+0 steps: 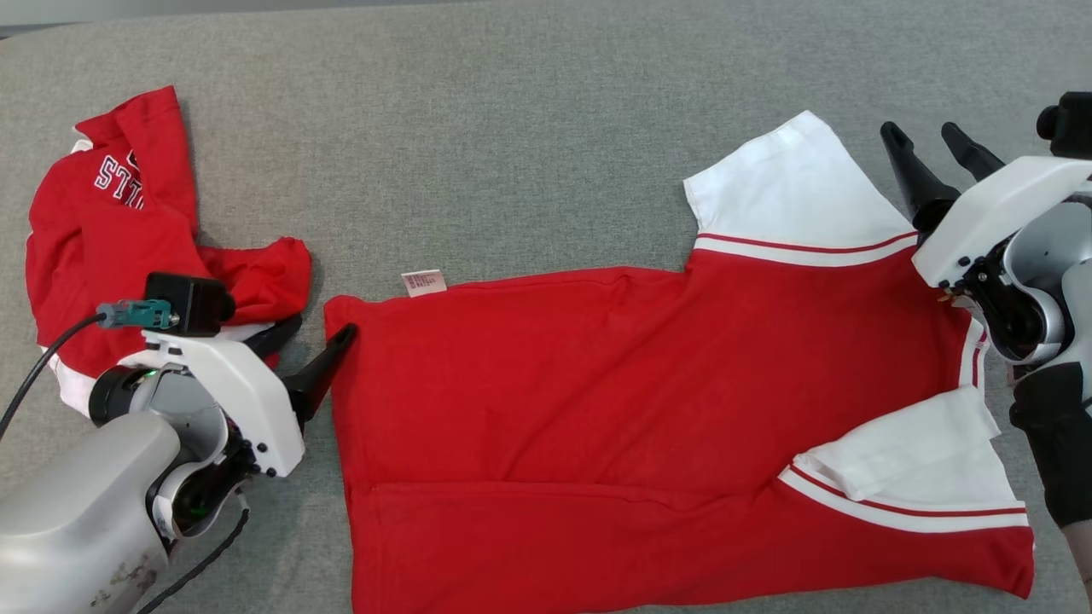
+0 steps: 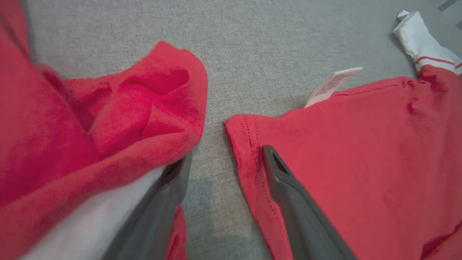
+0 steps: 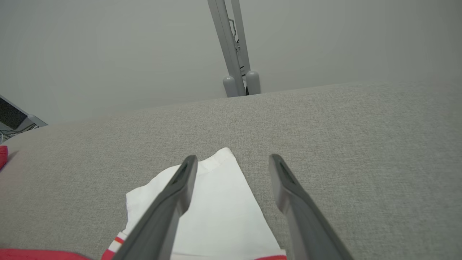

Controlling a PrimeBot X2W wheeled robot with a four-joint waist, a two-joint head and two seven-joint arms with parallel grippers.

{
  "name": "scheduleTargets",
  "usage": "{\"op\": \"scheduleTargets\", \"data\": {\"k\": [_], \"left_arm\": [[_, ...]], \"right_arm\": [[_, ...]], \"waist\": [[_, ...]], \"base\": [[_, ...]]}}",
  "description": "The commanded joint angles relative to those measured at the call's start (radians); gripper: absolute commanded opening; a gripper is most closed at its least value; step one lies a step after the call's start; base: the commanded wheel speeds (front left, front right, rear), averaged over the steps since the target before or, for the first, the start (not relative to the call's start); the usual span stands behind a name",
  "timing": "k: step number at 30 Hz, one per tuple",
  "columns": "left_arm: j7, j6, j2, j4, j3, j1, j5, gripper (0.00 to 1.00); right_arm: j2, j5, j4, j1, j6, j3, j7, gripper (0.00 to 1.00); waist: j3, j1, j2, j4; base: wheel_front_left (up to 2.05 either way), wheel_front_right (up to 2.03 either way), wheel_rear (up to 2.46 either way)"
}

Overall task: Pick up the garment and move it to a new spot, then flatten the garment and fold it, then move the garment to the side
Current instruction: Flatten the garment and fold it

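The garment (image 1: 648, 409) is a red shirt with white sleeves, spread nearly flat across the grey padded surface with its hem to the left. A small white label (image 1: 424, 282) sticks out of its upper edge. My left gripper (image 1: 322, 328) stands open at the hem's upper corner. In the left wrist view the left gripper (image 2: 227, 155) has one finger (image 2: 288, 187) lying on the garment (image 2: 361, 151). My right gripper (image 1: 920, 130) is open and empty beside the upper white sleeve (image 1: 793, 188). In the right wrist view the right gripper (image 3: 233, 158) hovers over that sleeve (image 3: 216, 202).
A second red shirt (image 1: 111, 222) with white lettering lies crumpled at the far left, and its fold (image 2: 144, 108) touches my left gripper's other finger. Bare grey padding (image 1: 512, 128) stretches behind the garment. A grey stand (image 3: 234, 54) rises beyond the far edge.
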Motion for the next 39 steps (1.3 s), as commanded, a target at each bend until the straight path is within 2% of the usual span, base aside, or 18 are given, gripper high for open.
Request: {"op": "scheduleTargets", "data": {"k": [1, 7, 16, 18, 27, 39], "left_arm": [[0.004, 0.002, -0.003, -0.008, 0.0, -0.024, 0.008, 1.0], [0.011, 0.016, -0.026, -0.02, -0.007, -0.048, 0.022, 1.0], [0.024, -0.001, -0.044, -0.003, -0.013, -0.081, 0.036, 1.0], [0.028, -0.004, -0.046, -0.015, -0.017, -0.092, 0.045, 1.0], [0.039, -0.015, -0.057, -0.051, -0.029, -0.119, 0.067, 1.0], [0.045, -0.01, -0.054, -0.078, -0.04, -0.131, 0.082, 1.0]], "right_arm": [[-0.003, 0.006, 0.017, -0.02, 0.0, 0.008, -0.014, 1.0], [-0.004, 0.009, 0.123, -0.083, 0.0, 0.051, -0.053, 1.0], [0.007, 0.024, 0.265, -0.187, 0.0, 0.109, -0.089, 1.0], [0.013, 0.028, 0.325, -0.221, 0.0, 0.125, -0.067, 1.0], [0.021, 0.058, 0.453, -0.313, 0.0, 0.144, -0.014, 1.0], [0.039, 0.085, 0.536, -0.366, 0.0, 0.182, 0.05, 1.0]], "waist": [[0.008, 0.0, 0.0, 0.007], [0.024, 0.0, 0.0, 0.03], [0.055, 0.0, 0.0, 0.047], [0.064, 0.0, 0.0, 0.056], [0.092, 0.0, 0.0, 0.08], [0.106, 0.0, 0.0, 0.089]], "base": [[0.0, 0.0, 0.0], [0.0, 0.0, 0.0], [0.0, 0.0, 0.0], [0.0, 0.0, 0.0], [0.0, 0.0, 0.0], [0.0, 0.0, 0.0]]}}
